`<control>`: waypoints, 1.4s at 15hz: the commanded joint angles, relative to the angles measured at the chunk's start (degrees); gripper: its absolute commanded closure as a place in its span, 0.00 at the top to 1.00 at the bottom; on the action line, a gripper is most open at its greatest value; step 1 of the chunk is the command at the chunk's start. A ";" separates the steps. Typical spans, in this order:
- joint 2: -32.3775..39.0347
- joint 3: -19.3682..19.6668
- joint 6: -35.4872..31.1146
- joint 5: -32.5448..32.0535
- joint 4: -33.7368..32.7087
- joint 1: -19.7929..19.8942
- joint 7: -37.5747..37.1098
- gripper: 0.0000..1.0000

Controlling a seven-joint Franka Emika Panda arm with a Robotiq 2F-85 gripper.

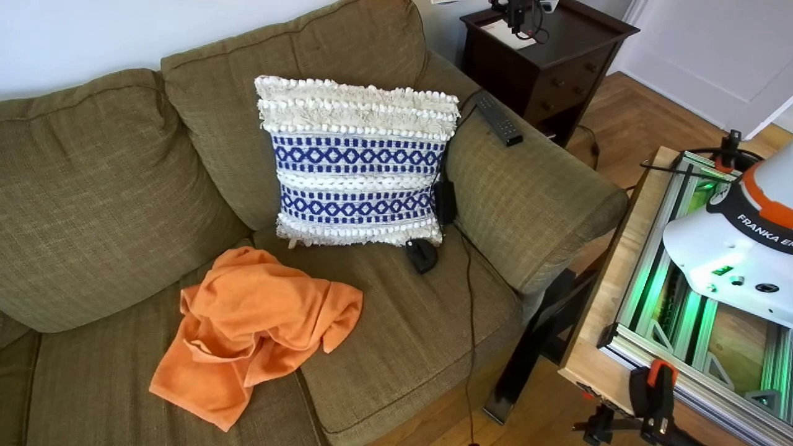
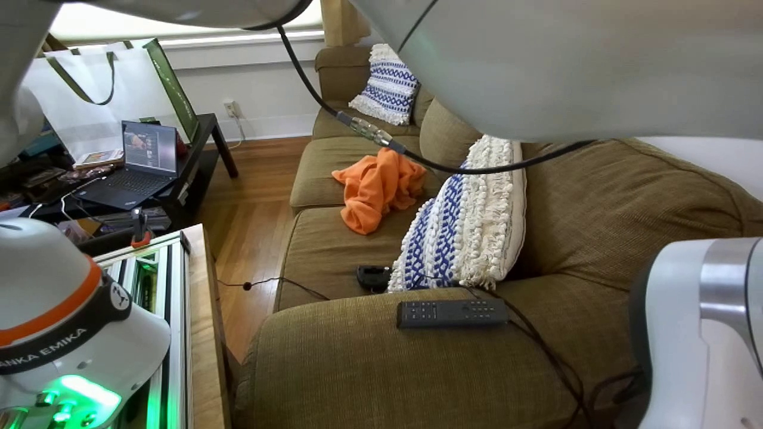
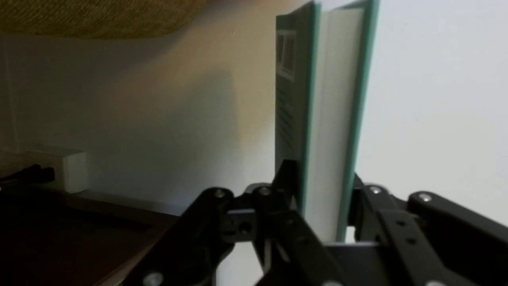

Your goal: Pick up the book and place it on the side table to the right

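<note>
Jaws are clamped on the book, one per cover, gripping nr its btm end in wrist view. Book's upright in that view, page edge to cam, teal covers L & R; L cover has a pale framed pic + blurred text. Bkgd is plain wall. Dark surface at lower L, apart from visible part of book, too dim to ID.

Desk = small dark brown one w/ drawers, seen in an exterior view. Black hw shows over its top, nr wall-side edge, part cut off by frame; can't tell clearance. Can't tell book's height vs desk edges either. White paper lies flat nr sofa-side edge, toward wall-side corner.

Sofa armrest runs just beside desk's sofa-side edge. Remote sits on it, nr same edge, & shows in both exterior views. Blue/white pillow leans on sofa back, further out from that edge; black gadget at its foot, can't ID. Orange cloth lies crumpled on seat, well apart from any desk corner. Robot base, lit green, sits on wood-edged cart out past drawer edge, also well apart.
</note>
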State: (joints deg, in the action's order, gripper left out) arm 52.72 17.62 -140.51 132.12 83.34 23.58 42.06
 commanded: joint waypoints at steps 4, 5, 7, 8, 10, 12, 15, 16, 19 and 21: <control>9.65 2.27 -9.97 14.58 -14.17 0.74 -2.65 0.07; 11.04 2.84 -11.27 17.15 -16.60 1.00 -3.14 0.07; 11.25 -5.05 -18.29 12.53 -23.09 9.33 -2.82 0.07; 12.31 -5.92 -21.42 12.27 -26.05 10.58 -3.61 0.07; 14.85 -6.11 -26.18 12.21 -31.98 12.65 -4.67 0.07; 17.57 -4.33 -29.67 12.20 -37.19 13.48 -6.47 0.07; 22.98 -1.37 -32.86 12.17 -44.31 12.96 -8.92 0.07; 24.81 -0.86 -33.77 12.17 -46.48 12.70 -9.10 0.07; 29.87 0.16 -35.79 12.15 -52.83 12.36 -9.73 0.07; 32.77 1.23 -37.25 12.15 -57.09 12.55 -10.87 0.07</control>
State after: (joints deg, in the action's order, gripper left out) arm 78.68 16.05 -174.65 144.27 37.60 35.72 34.29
